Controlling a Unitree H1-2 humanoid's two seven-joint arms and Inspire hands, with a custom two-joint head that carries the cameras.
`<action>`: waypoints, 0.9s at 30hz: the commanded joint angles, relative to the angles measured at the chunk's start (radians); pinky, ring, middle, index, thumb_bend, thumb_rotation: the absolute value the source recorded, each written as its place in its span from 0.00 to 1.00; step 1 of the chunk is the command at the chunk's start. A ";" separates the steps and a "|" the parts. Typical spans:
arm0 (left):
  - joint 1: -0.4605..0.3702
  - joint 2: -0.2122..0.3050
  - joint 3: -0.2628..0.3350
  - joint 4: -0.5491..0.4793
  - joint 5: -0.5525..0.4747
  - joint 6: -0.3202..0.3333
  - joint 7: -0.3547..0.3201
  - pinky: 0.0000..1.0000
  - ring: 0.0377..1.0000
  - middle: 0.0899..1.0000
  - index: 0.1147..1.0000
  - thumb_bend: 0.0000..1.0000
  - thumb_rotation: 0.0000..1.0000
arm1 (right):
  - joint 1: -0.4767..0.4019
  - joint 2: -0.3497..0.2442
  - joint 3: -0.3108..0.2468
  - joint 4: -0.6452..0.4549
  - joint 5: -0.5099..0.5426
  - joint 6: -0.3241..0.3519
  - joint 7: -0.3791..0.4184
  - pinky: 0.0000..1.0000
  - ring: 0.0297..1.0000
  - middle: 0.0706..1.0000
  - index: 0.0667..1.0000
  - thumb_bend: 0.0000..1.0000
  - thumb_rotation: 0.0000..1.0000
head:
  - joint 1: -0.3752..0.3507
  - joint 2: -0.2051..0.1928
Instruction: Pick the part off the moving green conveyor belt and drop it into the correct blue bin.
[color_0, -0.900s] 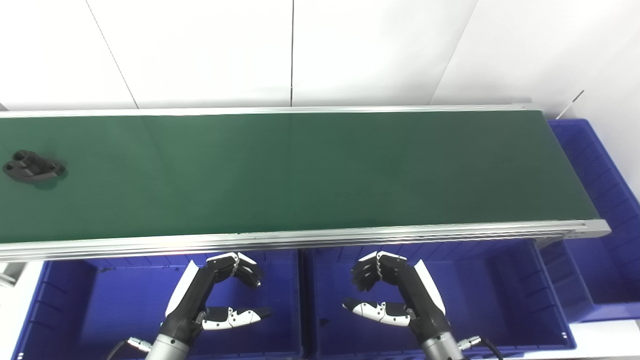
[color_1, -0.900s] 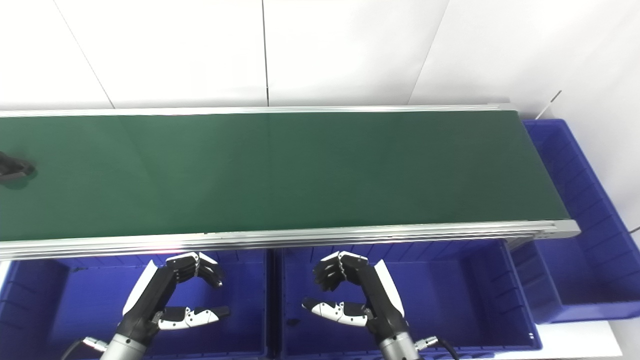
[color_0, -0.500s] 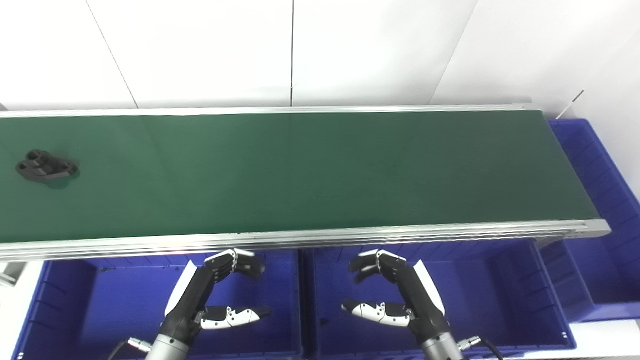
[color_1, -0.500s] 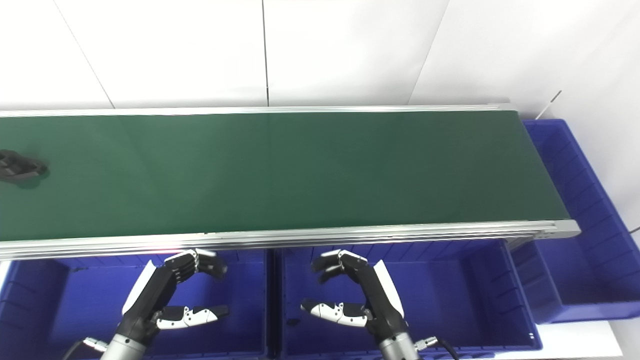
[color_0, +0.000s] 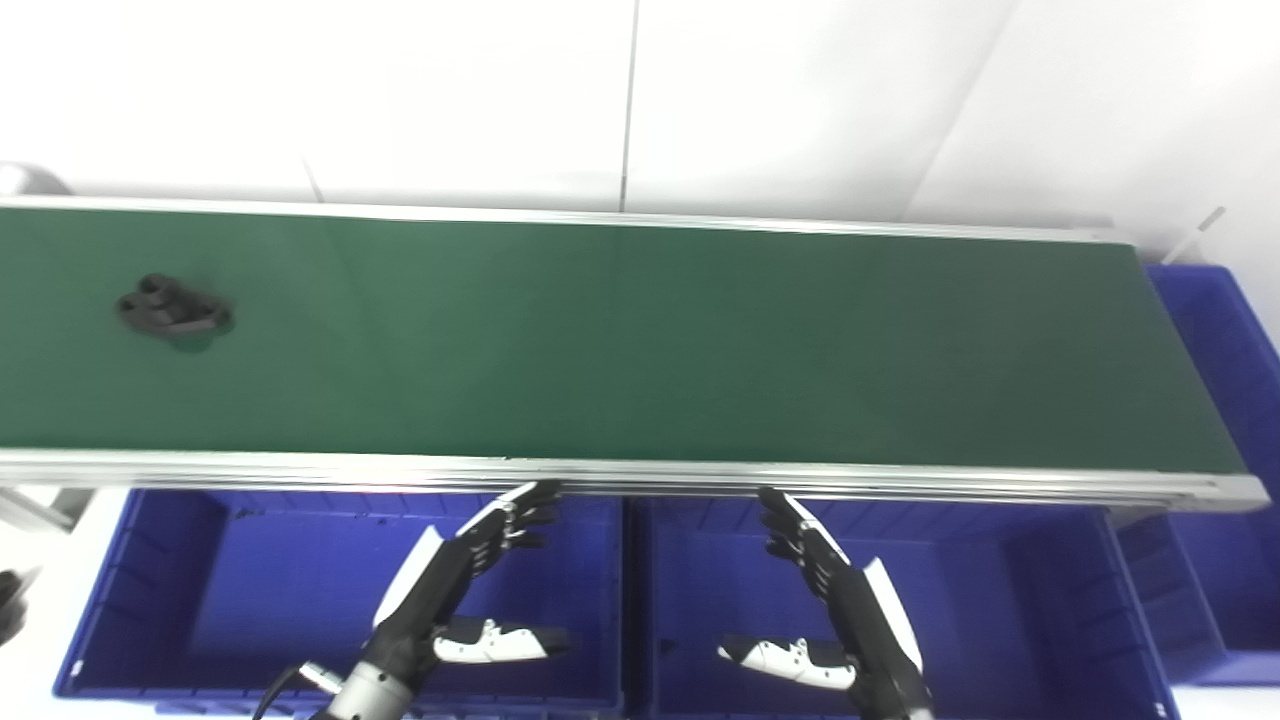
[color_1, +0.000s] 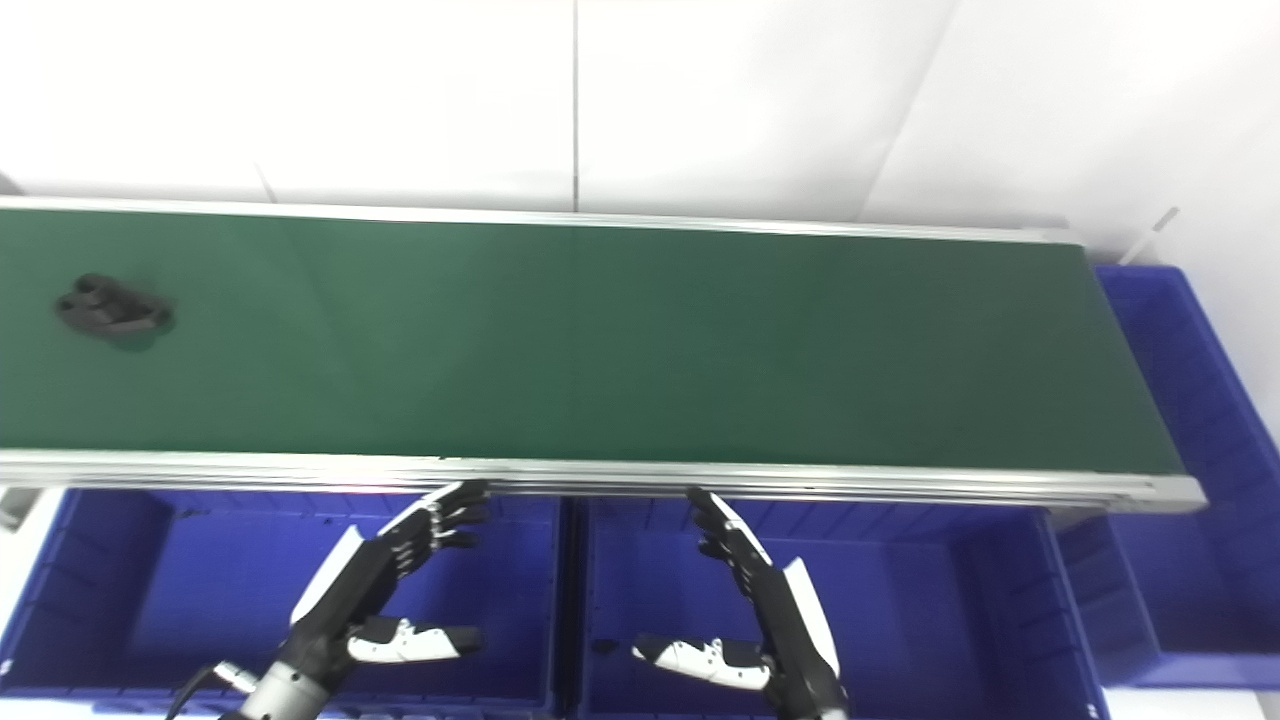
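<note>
Two head-mounted views, side by side, looking steeply down from close above over the conveyor belt (color_0: 640, 340) toward the white wall (right eye slightly offset sideways); belt and blue bins (color_1: 300, 590) shared.

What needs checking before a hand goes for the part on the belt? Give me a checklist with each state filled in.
1. Part on belt: black part lies on the green conveyor belt, far left. Ok.
2. Part within reach: far to the left of both hands. Not ok.
3. Left hand free: open, holding nothing, over the left blue bin. Ok.
4. Right hand free: open, holding nothing, over the middle blue bin. Ok.
5. Path to belt: both hands sit at the belt's near rail. Ok.
6. Correct bin for this part: cannot tell.
</note>
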 joint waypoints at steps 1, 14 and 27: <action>-0.004 0.001 -0.007 -0.002 0.006 -0.033 0.010 0.77 0.85 0.88 0.86 0.82 0.39 | 0.005 -0.007 -0.006 -0.002 0.007 -0.072 -0.004 0.82 0.89 0.91 0.89 0.86 0.30 | 0.002 -0.001; -0.014 -0.012 -0.059 0.060 0.025 -0.033 0.091 0.74 0.82 0.86 0.83 0.87 0.36 | -0.007 -0.037 -0.004 0.069 0.052 -0.083 -0.003 0.82 0.89 0.92 0.89 0.84 0.28 | 0.153 -0.137; -0.052 0.002 -0.117 0.126 0.032 -0.033 0.154 0.71 0.80 0.84 0.81 0.85 0.35 | -0.025 -0.036 -0.011 0.126 0.059 -0.082 0.001 0.86 0.92 0.94 0.89 0.85 0.27 | 0.183 -0.238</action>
